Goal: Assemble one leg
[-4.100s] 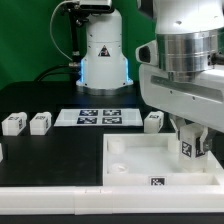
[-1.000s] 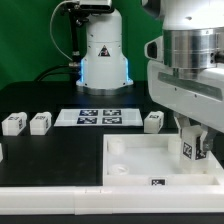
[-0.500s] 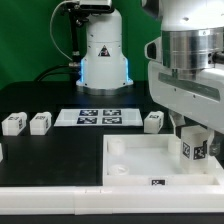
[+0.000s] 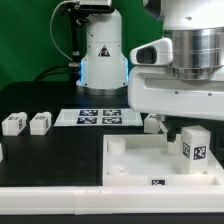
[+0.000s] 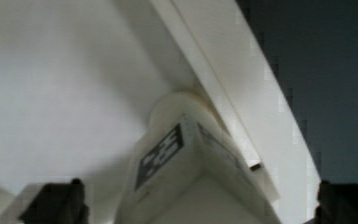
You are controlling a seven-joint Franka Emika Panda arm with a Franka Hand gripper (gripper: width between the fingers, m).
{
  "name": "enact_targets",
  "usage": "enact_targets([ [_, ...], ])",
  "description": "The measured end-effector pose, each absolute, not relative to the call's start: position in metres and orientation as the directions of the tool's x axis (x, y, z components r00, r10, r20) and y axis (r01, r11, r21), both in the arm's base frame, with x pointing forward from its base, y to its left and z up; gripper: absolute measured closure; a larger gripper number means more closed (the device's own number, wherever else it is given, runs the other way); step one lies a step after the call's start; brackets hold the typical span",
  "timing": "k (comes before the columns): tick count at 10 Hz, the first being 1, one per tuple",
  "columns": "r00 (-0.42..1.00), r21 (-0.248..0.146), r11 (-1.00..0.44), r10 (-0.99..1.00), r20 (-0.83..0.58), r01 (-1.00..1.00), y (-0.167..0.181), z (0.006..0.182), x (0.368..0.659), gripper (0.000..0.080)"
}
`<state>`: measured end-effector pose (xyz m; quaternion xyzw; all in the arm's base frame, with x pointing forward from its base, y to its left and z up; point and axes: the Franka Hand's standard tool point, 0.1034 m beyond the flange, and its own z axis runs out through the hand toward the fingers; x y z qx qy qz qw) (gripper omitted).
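A leg (image 4: 193,146), a small white block with a black-and-white tag, stands upright in the near right corner of the white tabletop (image 4: 140,168) at the exterior view's right. Nothing grips it there. In the wrist view the leg (image 5: 179,158) lies between my gripper's (image 5: 202,205) dark fingertips (image 5: 55,202), which are spread wide and stand clear of it on both sides. The arm's big white body (image 4: 185,65) hangs above the leg, and the fingers do not show distinctly in the exterior view.
Two loose legs (image 4: 13,124) (image 4: 40,122) lie at the exterior view's left. A third (image 4: 153,122) sits behind the tabletop, partly hidden by the arm. The marker board (image 4: 97,117) lies mid-table in front of the robot base (image 4: 103,55).
The fingers that were closed round the leg have opened. The leg stays standing in the tabletop's corner.
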<state>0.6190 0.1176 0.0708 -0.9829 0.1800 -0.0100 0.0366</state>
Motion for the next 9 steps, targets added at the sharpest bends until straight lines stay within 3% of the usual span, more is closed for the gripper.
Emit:
enact_targets([
  [3, 1.0, -0.066, -0.998, -0.027, 0.008, -0.026, 0.1142, 0.0707, 0.6202, 0.0151],
  [7, 1.0, -0.065, -0.998, 0.025, 0.011, 0.025, 0.1133, 0.0706, 0.6203, 0.0179],
  [9, 1.0, -0.065, -0.998, 0.025, 0.011, 0.025, 0.1134, 0.0706, 0.6203, 0.0512],
])
